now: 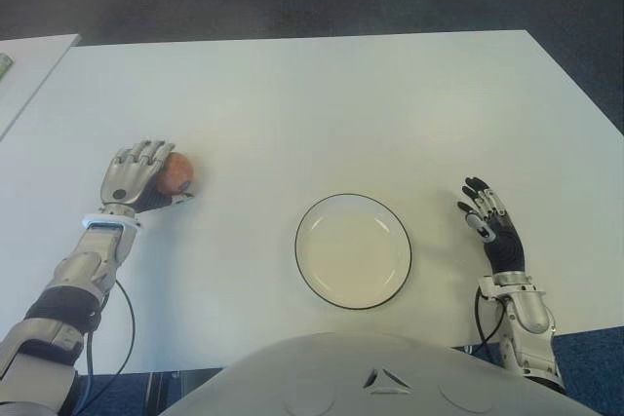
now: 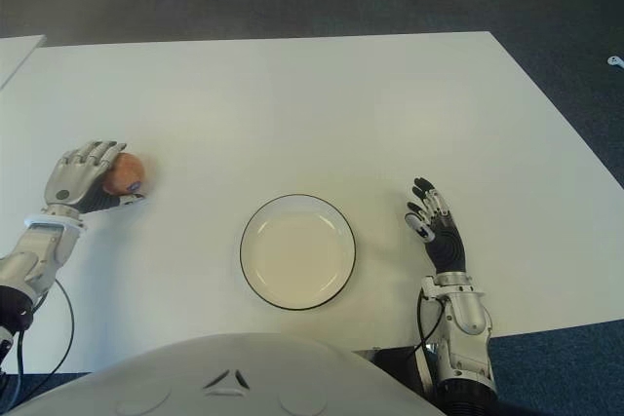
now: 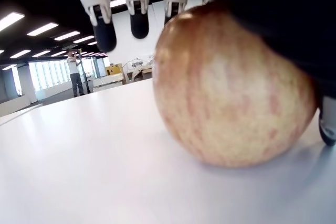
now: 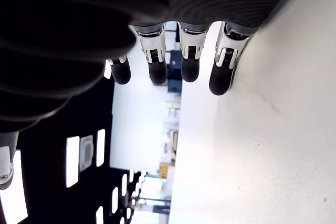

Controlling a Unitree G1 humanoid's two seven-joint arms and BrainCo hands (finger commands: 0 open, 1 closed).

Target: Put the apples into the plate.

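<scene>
One reddish-yellow apple (image 1: 177, 173) sits on the white table (image 1: 322, 104) at the left. My left hand (image 1: 136, 174) is against it, palm on its left side. In the left wrist view the apple (image 3: 231, 87) rests on the table with the fingertips (image 3: 139, 24) arched over it but apart from its skin. An empty white plate (image 1: 353, 250) with a dark rim lies near the front edge, in the middle. My right hand (image 1: 487, 216) shows to the right of the plate, fingers stretched out and holding nothing.
A second white table (image 1: 24, 65) stands at the far left, separated by a narrow gap. A black cable (image 1: 125, 328) hangs by my left forearm at the front edge. Dark floor lies beyond the table's far edge.
</scene>
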